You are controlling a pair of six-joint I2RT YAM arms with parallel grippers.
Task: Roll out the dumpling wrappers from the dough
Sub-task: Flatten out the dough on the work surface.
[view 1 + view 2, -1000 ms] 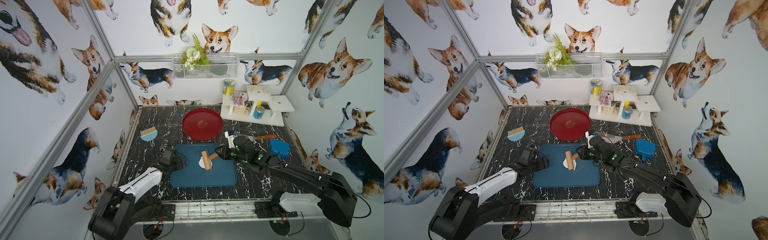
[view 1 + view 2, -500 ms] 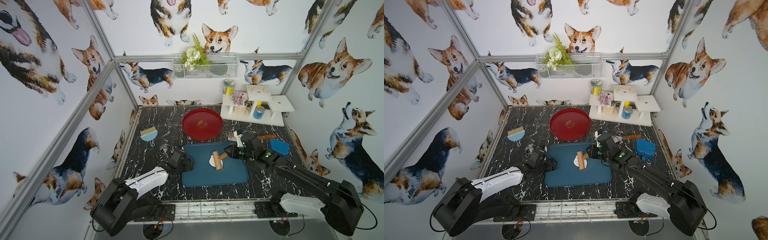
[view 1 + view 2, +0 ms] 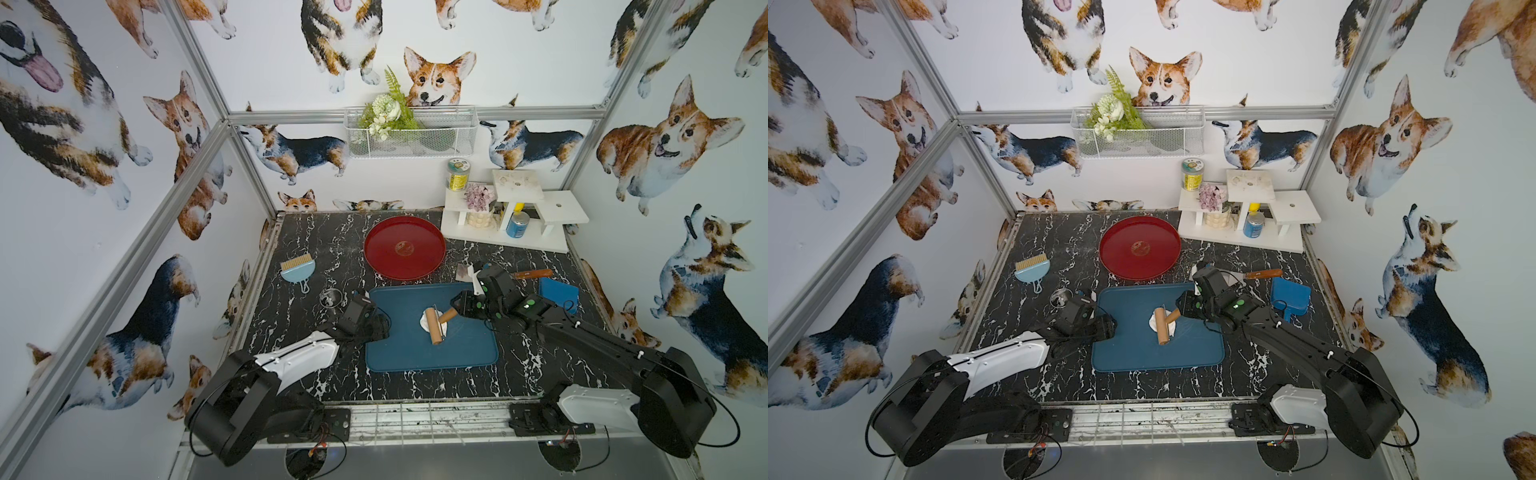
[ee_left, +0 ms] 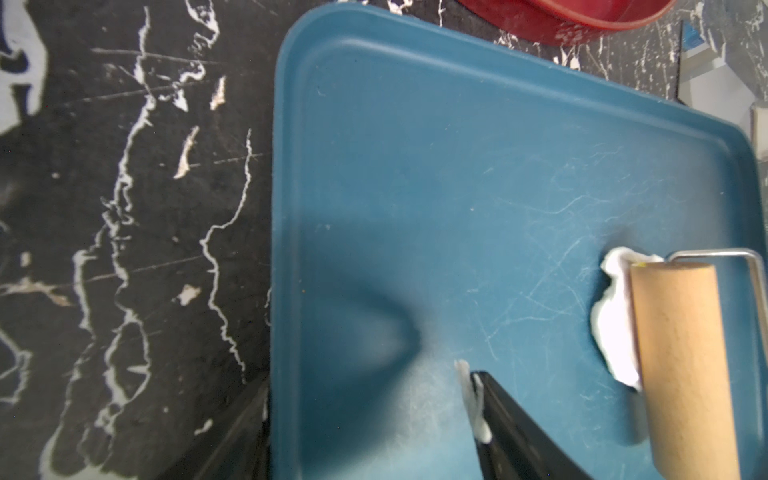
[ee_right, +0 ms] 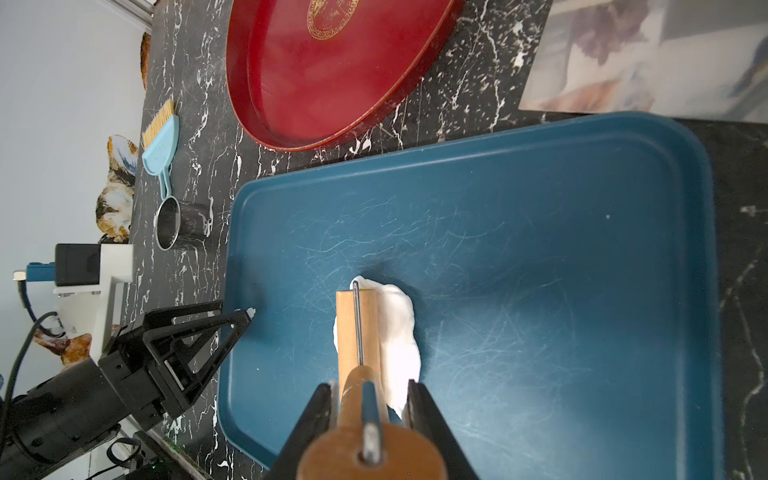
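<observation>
Now rolling: pinching roller (image 5: 357, 328) handle in right gripper (image 5: 370, 386), pressing lumpy dough (image 5: 397, 328) mid-tray (image 5: 540, 208); straddling tray's left rim with left gripper (image 4: 370, 380), spread wide. Next, probably: push across evenly, hold tray steady.

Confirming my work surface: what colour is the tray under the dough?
Dark teal-blue tray, plain with fine scratches; the right wrist view shows it best.

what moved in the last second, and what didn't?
The blue tray slid toward the robot's right, carrying the dough and roller. The left gripper, open astride the tray's rim, moved with it, as did the right gripper, shut on the roller's handle throughout. The red plate and brush stayed put.
</observation>
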